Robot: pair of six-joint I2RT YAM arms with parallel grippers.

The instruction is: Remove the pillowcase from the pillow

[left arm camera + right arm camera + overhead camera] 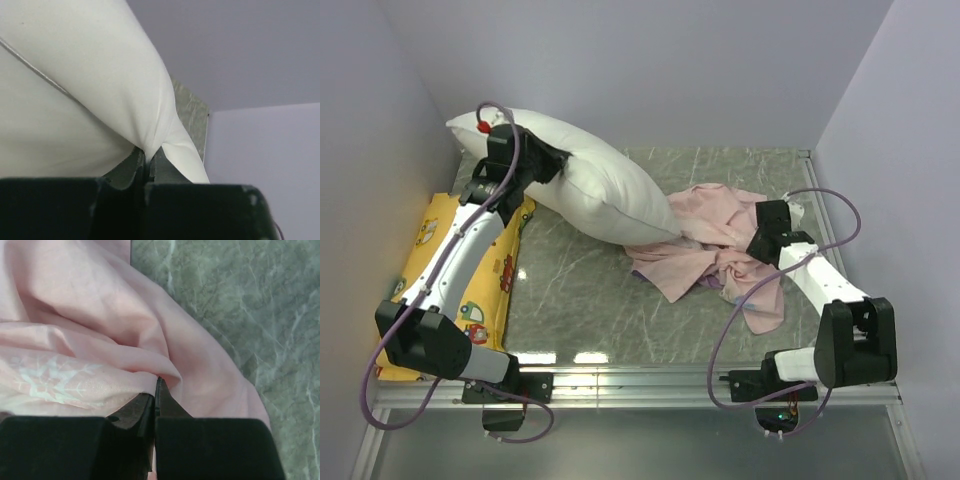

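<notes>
The plain white pillow (590, 185) hangs tilted, its high end at the back left and its low corner resting against the pillowcase. My left gripper (548, 160) is shut on a pinch of the pillow's fabric (150, 135), with the jaws closed (148, 159). The pillowcase (720, 250) lies crumpled on the table at right, pale pink side out, with a faint snowflake print (50, 382) showing through. My right gripper (756, 240) is shut on a fold of the pillowcase (100, 330), jaws together (156, 386). The pillow's low tip is hidden where it meets the cloth.
A yellow pillow with cartoon vehicles (455, 260) lies along the left wall under my left arm. The table (580, 300) is green marbled, with lilac walls at back and sides and a metal rail (640, 375) along the near edge.
</notes>
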